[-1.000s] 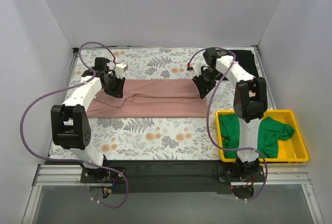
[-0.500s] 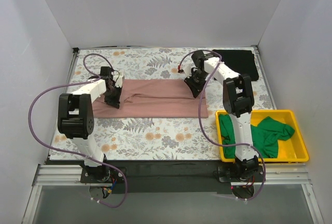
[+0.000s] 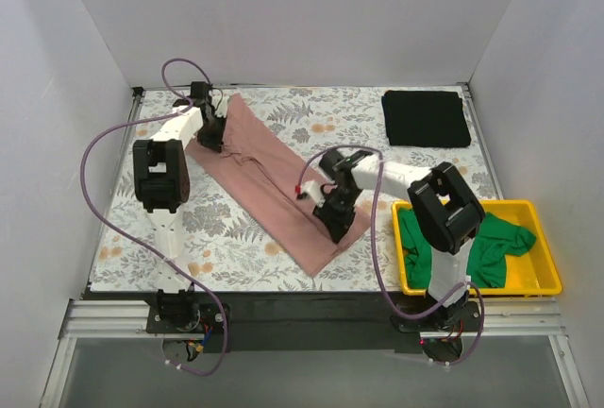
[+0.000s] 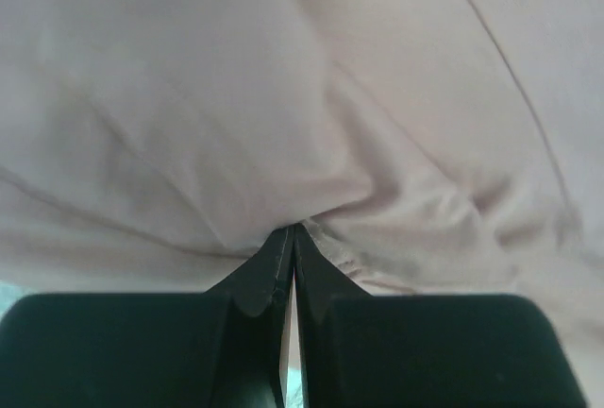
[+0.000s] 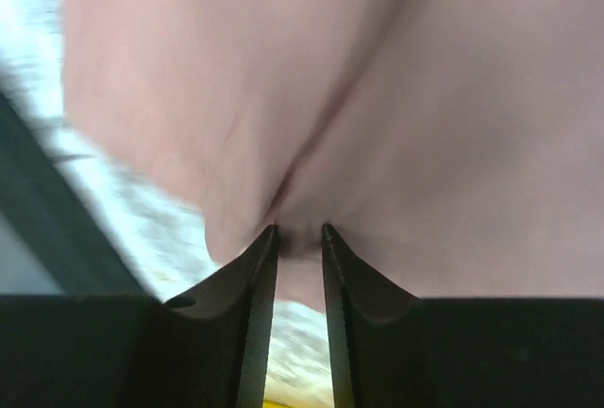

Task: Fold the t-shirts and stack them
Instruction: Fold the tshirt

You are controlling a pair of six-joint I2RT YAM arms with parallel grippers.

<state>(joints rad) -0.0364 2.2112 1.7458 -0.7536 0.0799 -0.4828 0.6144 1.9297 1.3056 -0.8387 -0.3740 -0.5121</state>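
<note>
surface: floral covering (image 3: 311,117) (white walls (image 3: 302,21) around) | left tool (image 4: 291,234): clamped on pink shirt (image 3: 274,181) | right tool: fingers apart on pink shirt

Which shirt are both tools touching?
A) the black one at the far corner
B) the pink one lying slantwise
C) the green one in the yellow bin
B: the left tool pinches a fold of the pink shirt, and the right tool's fingers are apart on it.

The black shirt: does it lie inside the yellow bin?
No, the black shirt lies flat on the table behind the yellow bin, which holds a green shirt.
</note>
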